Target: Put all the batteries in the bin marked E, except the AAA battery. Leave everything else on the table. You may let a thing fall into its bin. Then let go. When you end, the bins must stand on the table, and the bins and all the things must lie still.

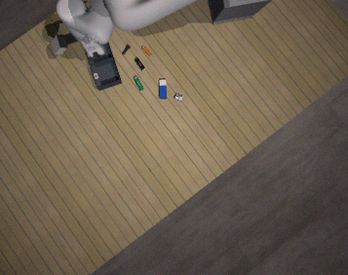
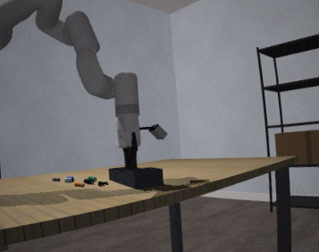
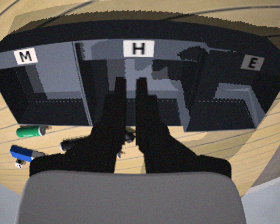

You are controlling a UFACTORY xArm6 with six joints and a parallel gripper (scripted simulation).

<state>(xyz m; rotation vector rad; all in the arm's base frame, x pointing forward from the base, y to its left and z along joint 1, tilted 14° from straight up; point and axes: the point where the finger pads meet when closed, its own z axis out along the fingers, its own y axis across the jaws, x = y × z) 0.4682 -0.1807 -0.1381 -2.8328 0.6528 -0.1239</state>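
The dark bin (image 1: 104, 71) has three compartments marked M (image 3: 25, 56), H (image 3: 138, 48) and E (image 3: 251, 62). My gripper (image 3: 131, 92) hangs just above the H compartment with its fingers a little apart, and I see nothing between them. It also shows in the side view (image 2: 130, 155) over the bin (image 2: 136, 177). On the table beside the bin lie an orange battery (image 1: 146, 50), a black battery (image 1: 139, 63), a green battery (image 1: 138, 82), a blue and white block (image 1: 162, 88), a small black piece (image 1: 126, 49) and a small white and black item (image 1: 178, 97). What lies inside E is too dark to tell.
The arm's base (image 1: 240, 0) stands at the table's far edge. The wrist camera (image 2: 158, 131) sticks out beside the gripper. A metal shelf with a cardboard box (image 2: 301, 147) stands past the table's end.
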